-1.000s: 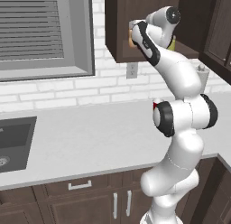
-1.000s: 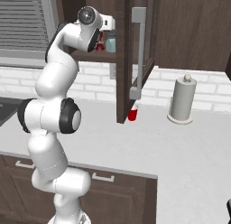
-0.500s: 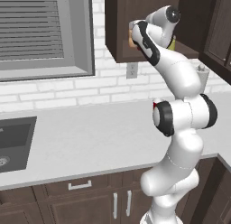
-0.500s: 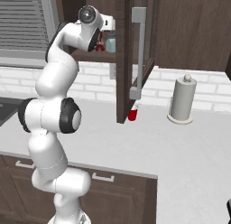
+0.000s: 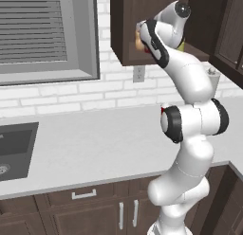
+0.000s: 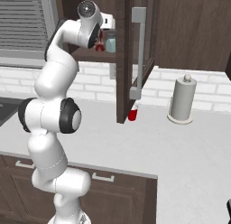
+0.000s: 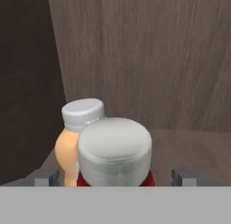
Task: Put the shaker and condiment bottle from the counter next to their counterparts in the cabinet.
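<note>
The condiment bottle [image 7: 113,148], red with a white cap, stands on the cabinet [image 5: 124,25] shelf between my fingertips [image 7: 45,176], with a gap on each side. My gripper [image 7: 115,175] is open around it. Just behind it to the left is the orange bottle [image 7: 66,155] with its own white cap. From the right base view, the red bottle [image 6: 99,47] shows beside the pale blue-grey shaker [image 6: 110,42] under my hand. A sliver of the yellow-green shaker [image 5: 182,46] shows behind my forearm at shelf height.
The open cabinet door [image 6: 124,60] hangs right of my hand. On the counter [image 6: 180,146] a red cup [image 6: 132,114] stands behind the door, with a paper towel roll [image 6: 182,99] further right. A dark sink [image 5: 14,144] lies at the far left.
The jaws have spread apart off the red bottle. The wrist has moved up a little, the arm still reaching into the cabinet.
</note>
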